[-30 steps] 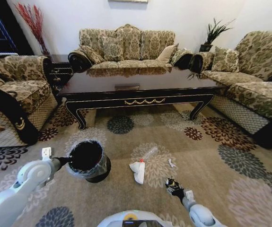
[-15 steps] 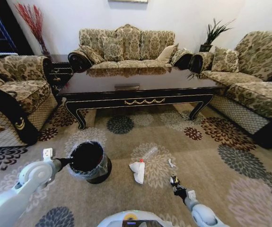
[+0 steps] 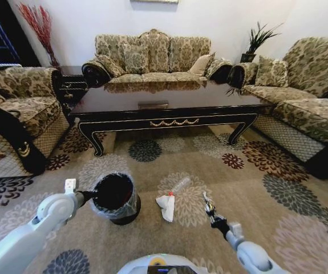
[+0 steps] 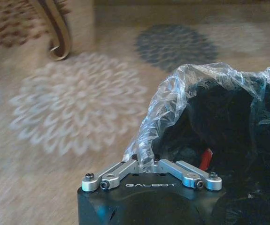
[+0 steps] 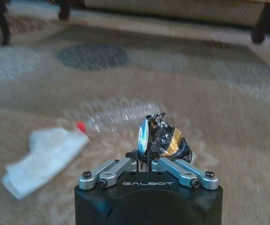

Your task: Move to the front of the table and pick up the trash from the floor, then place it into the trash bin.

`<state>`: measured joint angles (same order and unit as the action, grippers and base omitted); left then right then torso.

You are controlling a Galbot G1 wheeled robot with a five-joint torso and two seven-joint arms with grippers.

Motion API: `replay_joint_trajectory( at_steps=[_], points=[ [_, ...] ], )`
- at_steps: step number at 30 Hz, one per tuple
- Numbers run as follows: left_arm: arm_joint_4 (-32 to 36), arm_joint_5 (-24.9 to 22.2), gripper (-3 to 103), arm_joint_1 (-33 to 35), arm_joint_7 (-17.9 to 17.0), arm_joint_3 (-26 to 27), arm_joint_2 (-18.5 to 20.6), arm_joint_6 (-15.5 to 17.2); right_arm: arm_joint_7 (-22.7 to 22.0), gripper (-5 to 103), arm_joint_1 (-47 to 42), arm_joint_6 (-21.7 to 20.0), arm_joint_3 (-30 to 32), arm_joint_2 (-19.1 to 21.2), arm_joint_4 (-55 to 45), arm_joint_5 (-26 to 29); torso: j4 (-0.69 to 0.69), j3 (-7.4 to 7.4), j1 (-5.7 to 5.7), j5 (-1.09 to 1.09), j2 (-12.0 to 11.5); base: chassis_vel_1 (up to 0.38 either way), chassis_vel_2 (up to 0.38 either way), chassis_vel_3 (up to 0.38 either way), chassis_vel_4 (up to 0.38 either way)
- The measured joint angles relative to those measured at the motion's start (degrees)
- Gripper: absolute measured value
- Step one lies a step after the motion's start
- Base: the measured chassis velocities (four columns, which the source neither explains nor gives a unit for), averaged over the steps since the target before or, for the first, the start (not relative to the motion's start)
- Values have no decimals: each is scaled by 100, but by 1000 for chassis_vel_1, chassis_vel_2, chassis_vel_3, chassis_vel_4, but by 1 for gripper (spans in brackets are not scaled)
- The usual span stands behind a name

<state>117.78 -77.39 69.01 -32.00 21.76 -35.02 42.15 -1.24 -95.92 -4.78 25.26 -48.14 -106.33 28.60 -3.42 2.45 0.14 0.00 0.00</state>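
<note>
Probably a home living room: patterned sofas (image 3: 152, 54) ring a coffee table (image 3: 169, 103).

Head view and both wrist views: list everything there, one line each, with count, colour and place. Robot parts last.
Table: one, glossy dark wood with gold ornament, centre of the room.
Sofas: three, olive floral, behind and on both sides of the table.
Plant: one, green, far right corner.
Red branches: one bunch, far left.
Floor: beige carpet with flower medallions.
Trash bin: one, black with clear liner, on the carpet, front left.
White paper wad: one, on the carpet beside the bin.
Clear bottle: one, red cap, touching the paper.
Shiny scrap: one, dark, in the right gripper.
Left gripper: pinching the liner.
Right gripper: shut on the scrap.
</note>
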Motion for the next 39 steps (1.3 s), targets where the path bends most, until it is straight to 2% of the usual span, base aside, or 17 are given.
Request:
replay_joint_trajectory(
  at_steps=[2,3,6,8,9,14,15,19,20,24,27,30,36,37,39],
  points=[
    [-115,-85,2,-598,-43,-648,58,-6,-5,8,-319,1,207,90,-429,-4,-5,0,0,2,0,0,0,0,0],
    [-115,-85,2,-598,-43,-648,58,-6,-5,8,-319,1,207,90,-429,-4,-5,0,0,2,0,0,0,0,0],
    [-465,-348,2,-1751,-212,-1951,2,0,4,8,-861,31,555,179,-1259,-76,-4,1,0,-4,0,0,0,0,0],
    [-663,-593,2,-2504,-440,-2688,-124,0,20,8,-1134,66,759,189,-1727,-133,-1,1,1,1,0,0,0,0,0],
    [-663,-593,2,-2504,-440,-2688,-124,0,20,8,-1134,66,759,189,-1727,-133,-1,1,1,1,0,0,0,0,0],
    [-1053,-1216,2,-4046,-891,-4331,-651,-3,25,8,-1710,90,1286,216,-2668,-163,-5,1,1,0,0,0,0,0,0],
    [-1053,-1216,2,-4046,-891,-4331,-651,-3,25,8,-1710,90,1286,216,-2668,-163,-5,1,1,0,0,0,0,0,0],
    [-1139,-1606,2,-4793,-1192,-5062,-1111,-4,27,8,-1876,50,1459,331,-3302,-142,-1,1,1,2,0,0,0,0,0],
    [-1139,-1606,2,-4793,-1192,-5062,-1111,-4,27,8,-1876,50,1459,331,-3302,-142,-1,1,1,2,0,0,0,0,0],
    [-1079,-1835,2,-5103,-1396,-5572,-1631,-3,128,8,-2062,4,1491,381,-3741,-135,-3,0,0,-1,0,0,0,0,0],
    [-1106,-1872,2,-5200,-1516,-5773,-1826,-3,250,8,-2131,41,1519,415,-3760,-158,-4,0,0,1,-1,0,0,0,0],
    [-996,-1917,2,-5259,-1584,-5973,-1921,-3,296,8,-2086,79,1521,442,-3756,-186,-2,0,1,1,0,0,0,0,0],
    [-855,-1917,2,-5214,-1676,-6022,-1887,-2,296,8,-2025,77,1431,428,-3662,-188,-1,0,0,1,0,0,0,0,0],
    [-815,-1894,2,-5200,-1679,-6041,-1864,-2,302,5,-2011,55,1394,409,-3645,-211,-1,0,0,0,0,0,0,0,0],
    [-726,-1835,2,-5142,-1695,-6042,-1814,-2,337,14,-2020,20,1307,330,-3633,-291,-1,0,0,0,0,0,0,0,0]
  ],
)
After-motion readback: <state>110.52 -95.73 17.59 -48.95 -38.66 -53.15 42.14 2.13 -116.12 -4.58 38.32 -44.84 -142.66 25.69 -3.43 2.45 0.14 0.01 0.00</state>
